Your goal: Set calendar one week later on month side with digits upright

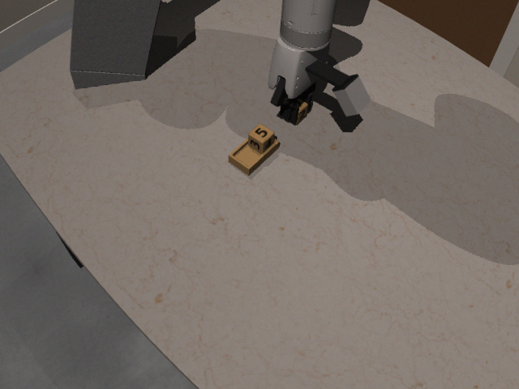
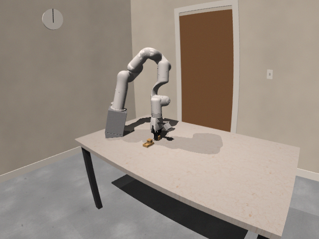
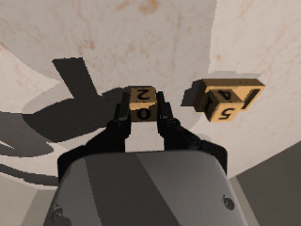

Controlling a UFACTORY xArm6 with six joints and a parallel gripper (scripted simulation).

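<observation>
A small wooden tray lies flat on the table. One wooden cube stands in the tray's far end, with 5 on top and 3 on a side face. My gripper is shut on the second cube, which shows a 2 and a 0 in the wrist view. The held cube is low over the table, just behind and to the right of the tray. In the wrist view the tray with its cube is to the right of my fingers. The near half of the tray is empty.
The arm's grey base block stands at the table's back left. The wrist camera housing sticks out to the right of the gripper. The table edge runs along the left of the top view.
</observation>
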